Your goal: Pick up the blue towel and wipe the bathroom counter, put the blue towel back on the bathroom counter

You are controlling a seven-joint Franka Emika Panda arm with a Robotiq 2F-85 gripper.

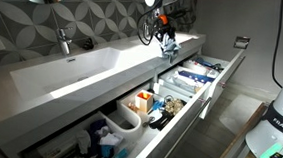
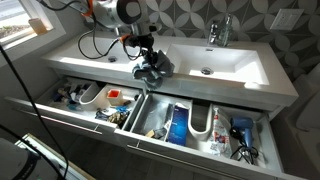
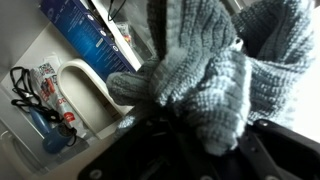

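The blue towel [image 3: 210, 70] is a knitted grey-blue cloth that hangs bunched from my gripper [image 3: 205, 130], which is shut on it. In both exterior views the towel [image 2: 153, 66] [image 1: 169, 46] dangles just above the front edge of the white bathroom counter [image 2: 240, 70] [image 1: 103, 61], around the counter's middle. In the wrist view the towel fills most of the picture and hides the fingertips.
Two wide drawers stand open below the counter, full of toiletries [image 2: 190, 125] [image 1: 139, 114]. A tap [image 2: 218, 32] [image 1: 64, 41] stands behind the sink basin [image 2: 205, 62]. A white robot base [image 1: 279, 119] stands near the drawer. The wrist view shows a blue box [image 3: 85, 30] and cables [image 3: 25, 90] in a drawer.
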